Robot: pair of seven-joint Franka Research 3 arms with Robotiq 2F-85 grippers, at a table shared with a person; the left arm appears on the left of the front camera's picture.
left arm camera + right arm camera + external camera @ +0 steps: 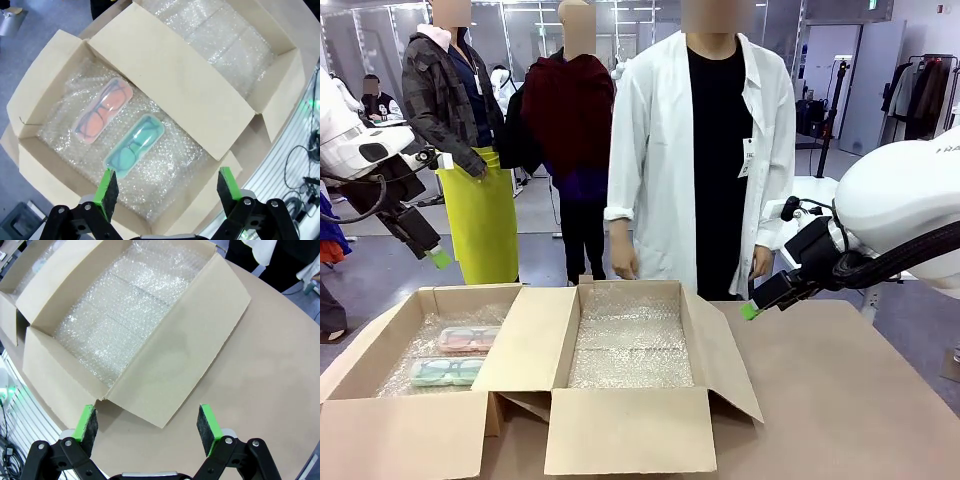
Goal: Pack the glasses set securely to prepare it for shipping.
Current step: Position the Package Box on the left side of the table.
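The pink glasses case (468, 339) (104, 110) and the mint green glasses case (445, 371) (135, 145) lie side by side on bubble wrap inside the left cardboard box (380, 335) (40, 75). Spectacles show through both lids. My left gripper (438, 258) (167, 192) hangs open high above that box's left side, holding nothing. My right gripper (750, 310) (147, 427) is open too. It hovers over the table just right of the right cardboard box (715, 350) (175, 365), near its outer flap.
The right box holds only a bubble wrap lining (630, 345) (115, 315). A person in a white coat (705, 150) stands at the far edge with hands down. The brown table (850, 400) stretches to the right of the boxes.
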